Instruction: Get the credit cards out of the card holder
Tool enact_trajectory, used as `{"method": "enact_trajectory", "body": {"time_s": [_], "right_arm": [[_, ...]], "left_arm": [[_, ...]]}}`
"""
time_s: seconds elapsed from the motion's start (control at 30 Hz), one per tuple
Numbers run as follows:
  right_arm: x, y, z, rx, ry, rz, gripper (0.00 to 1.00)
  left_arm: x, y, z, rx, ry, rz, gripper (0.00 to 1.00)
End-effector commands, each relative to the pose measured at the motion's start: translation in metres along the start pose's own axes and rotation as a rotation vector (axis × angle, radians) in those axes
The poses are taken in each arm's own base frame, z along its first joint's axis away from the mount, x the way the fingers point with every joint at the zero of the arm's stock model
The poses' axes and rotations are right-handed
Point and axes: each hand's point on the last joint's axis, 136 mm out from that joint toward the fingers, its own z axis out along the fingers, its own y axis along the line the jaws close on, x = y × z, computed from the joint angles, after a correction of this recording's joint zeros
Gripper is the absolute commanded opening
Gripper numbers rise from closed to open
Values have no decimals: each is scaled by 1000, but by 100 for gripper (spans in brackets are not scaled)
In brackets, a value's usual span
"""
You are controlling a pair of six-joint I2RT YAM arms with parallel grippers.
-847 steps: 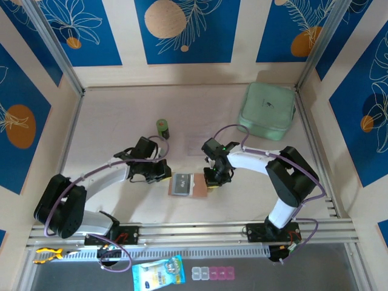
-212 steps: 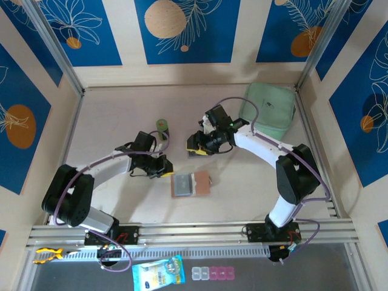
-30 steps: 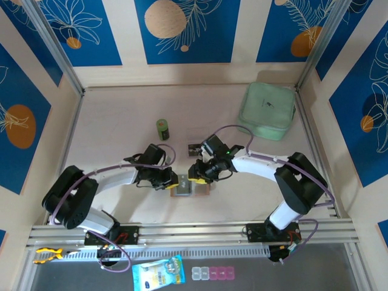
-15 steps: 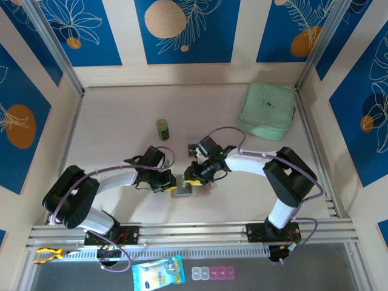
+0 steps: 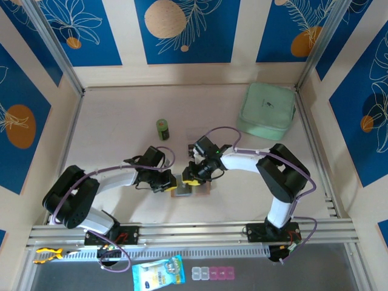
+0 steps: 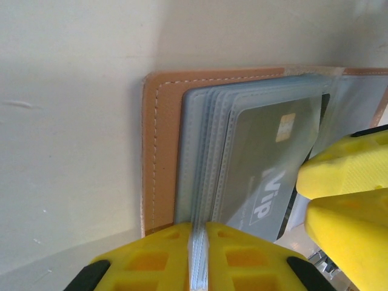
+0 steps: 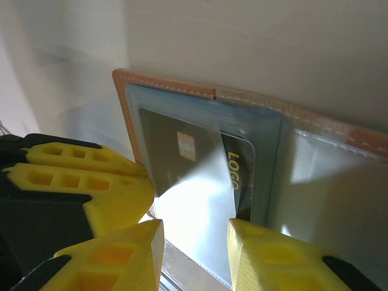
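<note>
The card holder (image 5: 205,188) lies open near the table's front middle, tan leather (image 6: 151,151) round clear grey sleeves. My left gripper (image 5: 173,182) is shut on the sleeves' near edge (image 6: 199,242). A grey credit card (image 7: 188,176) with a chip and white print (image 6: 267,176) sticks partway out of a pocket. A dark card with yellow print (image 7: 240,173) sits under it. My right gripper (image 5: 191,177) is open, its jaws (image 7: 191,242) standing on either side of the grey card's free end. Another dark card (image 5: 194,148) lies on the table behind the holder.
A mint-green case (image 5: 267,111) sits at the back right and a small green can (image 5: 162,128) stands behind the left arm. The two grippers are close together over the holder; the right one's fingers (image 6: 345,176) show beside the left's jaws.
The right gripper has slid left over the card holder, closing up to the left gripper. The left gripper has come down and clamped on the sleeves.
</note>
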Motion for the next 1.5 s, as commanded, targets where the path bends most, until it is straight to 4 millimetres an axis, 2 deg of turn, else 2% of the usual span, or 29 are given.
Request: {"method": "enact_trajectory", "body": {"time_s": [0.0, 0.3, 0.5, 0.77, 0.97, 1.47], "right_arm": [[5, 2, 1, 27, 21, -26, 34], [5, 7, -12, 33, -25, -83, 34], [5, 9, -14, 37, -39, -125, 34], [4, 5, -14, 161, -50, -177, 34], [6, 2, -7, 183, -32, -178, 33], [6, -4, 2, 207, -9, -152, 31]], "left_arm": [[-3, 4, -4, -18, -18, -13, 15], [-9, -14, -16, 22, -44, 7, 16], [-10, -21, -15, 38, -33, 16, 16], [-7, -1, -3, -28, -5, 9, 15], [-3, 7, 1, -45, 6, -1, 15], [-3, 7, 1, -41, 6, -4, 15]]}}
